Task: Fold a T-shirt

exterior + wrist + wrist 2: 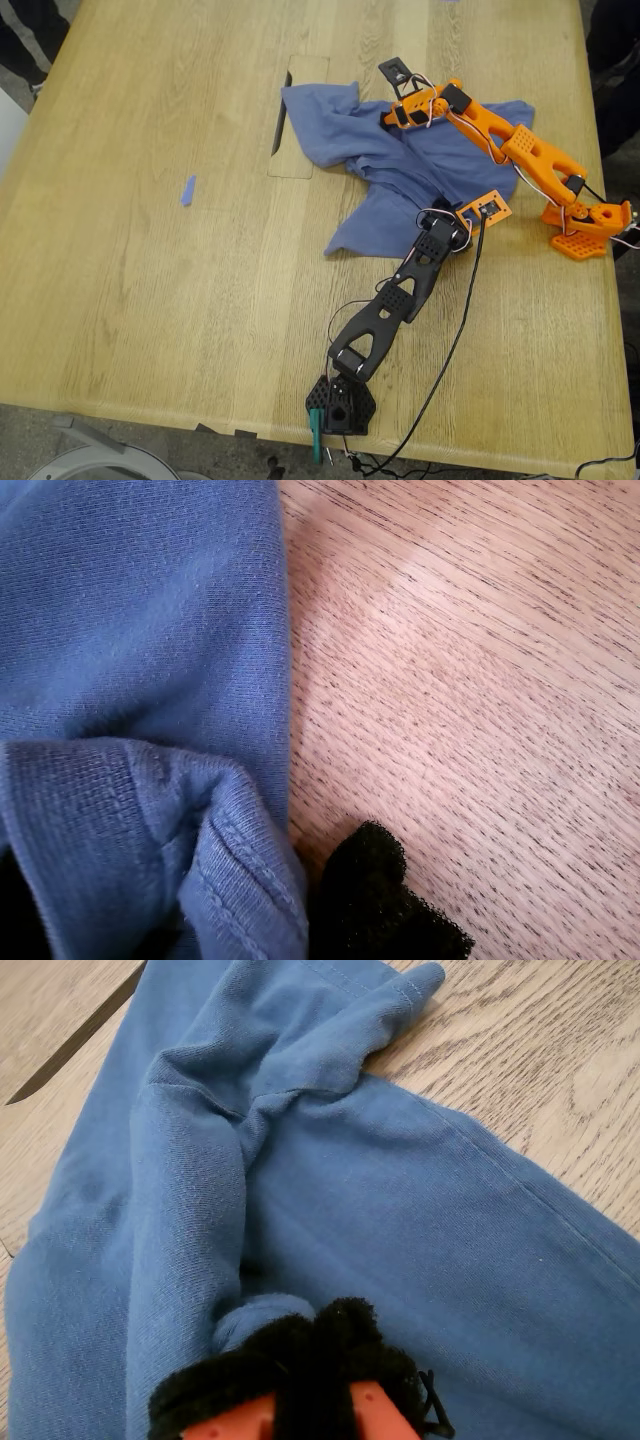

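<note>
In the exterior view the T-shirt (400, 175) is seen crumpled on the desk (150, 300) right of centre, its long axis running from far-left to near-right, with both arms upon it. In the first wrist view, the first pincer (250, 910) is open around a hem fold at the cloth's near edge. In the second wrist view, the second pincer (300, 1360) is pinching a bunched fold, the rest of the cloth stretching away beyond it.

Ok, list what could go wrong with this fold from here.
1. My first end effector is still open around a bunched hem of the T-shirt, so it may slip out.
2. The shirt lies crumpled, so folding now could lock in creases.
3. The cable beside the cloth might snag.
</note>
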Available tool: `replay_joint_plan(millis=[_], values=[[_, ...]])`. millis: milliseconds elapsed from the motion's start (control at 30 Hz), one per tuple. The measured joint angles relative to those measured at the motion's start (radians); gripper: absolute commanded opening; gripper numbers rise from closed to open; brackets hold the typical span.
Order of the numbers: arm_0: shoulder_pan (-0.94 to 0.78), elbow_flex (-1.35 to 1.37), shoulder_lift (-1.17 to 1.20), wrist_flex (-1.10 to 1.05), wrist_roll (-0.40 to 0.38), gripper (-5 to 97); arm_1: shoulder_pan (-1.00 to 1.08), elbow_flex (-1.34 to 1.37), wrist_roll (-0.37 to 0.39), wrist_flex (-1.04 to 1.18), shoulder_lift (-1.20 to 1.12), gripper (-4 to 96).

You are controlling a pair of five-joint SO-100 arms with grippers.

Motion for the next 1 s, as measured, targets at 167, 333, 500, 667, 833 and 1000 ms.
replay_joint_plan(millis=[167,333,500,667,833,1000], values=[[-0.005,0.0,-0.002,-0.026,0.002,14,0.0,0.0,0.0,0.005,0.0,-0.1],[-0.028,0.0,-0.002,-0.029,0.009,8,0.0,0.0,0.0,0.009,0.0,-0.1],[-0.041,0.0,0.009,-0.031,0.011,1,0.0,0.0,0.0,0.026,0.028,-0.1],[-0.046,0.0,0.011,-0.029,0.011,0,-0.012,0.0,0.0,0.044,0.055,-0.1],[-0.046,0.0,0.023,0.006,0.003,0,-0.005,0.0,0.0,0.08,0.074,-0.1],[-0.052,0.0,0.078,0.044,-0.035,0,-0.002,0.0,0.0,0.094,0.106,-0.1]])
